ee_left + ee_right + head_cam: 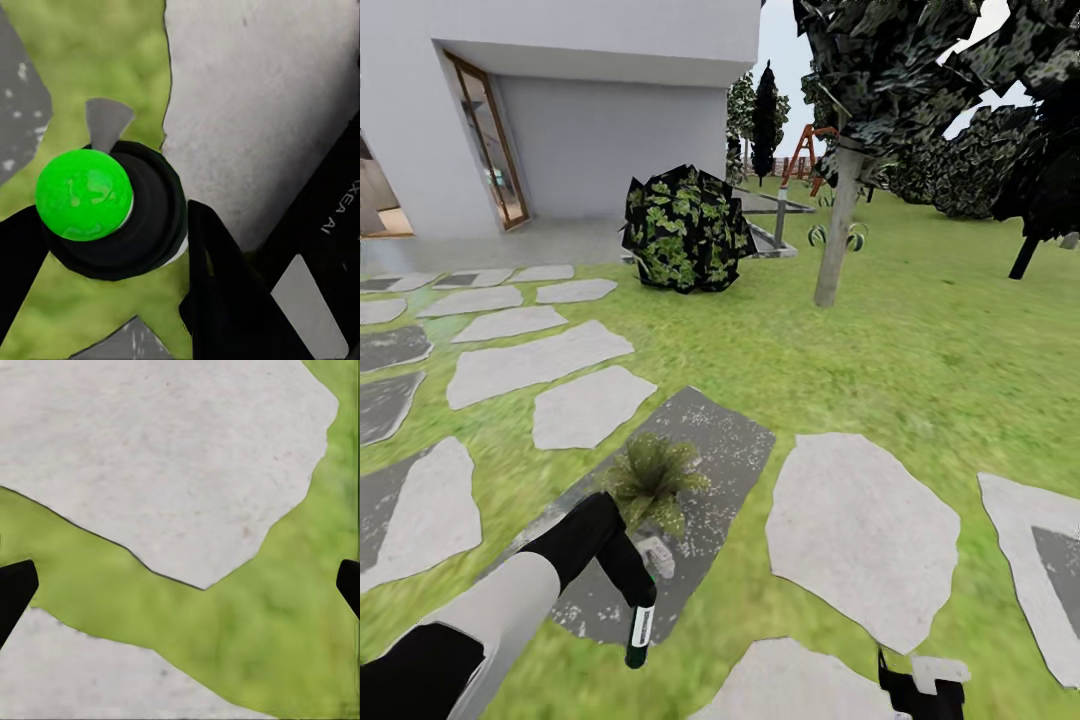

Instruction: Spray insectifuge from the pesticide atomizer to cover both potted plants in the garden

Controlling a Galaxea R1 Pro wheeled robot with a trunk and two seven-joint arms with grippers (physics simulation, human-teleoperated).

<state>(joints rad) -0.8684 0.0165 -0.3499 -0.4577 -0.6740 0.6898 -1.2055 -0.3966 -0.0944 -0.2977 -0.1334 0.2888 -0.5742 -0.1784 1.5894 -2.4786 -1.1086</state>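
Note:
My left gripper (632, 578) is shut on the pesticide atomizer (642, 628), a dark green-black bottle that hangs downward over the edge of a dark stepping stone (730, 440). From the left wrist, the atomizer (112, 217) is seen end-on with a bright green round top, pinched between two black fingers (217, 292). One potted plant (655, 480), a low rosette of pointed green leaves, stands on that dark stone just beyond the gripper. The second potted plant is in the distance, partly hidden behind the tree trunk. My right gripper (180, 592) is open over grass and pale stone, low at the right (920, 688).
Grey stepping stones (860, 530) lie across the lawn (920, 350). A dark leafy bush (685, 228) and a tree trunk (838, 235) stand farther ahead. A white house with a glass door (488, 140) is at the back left.

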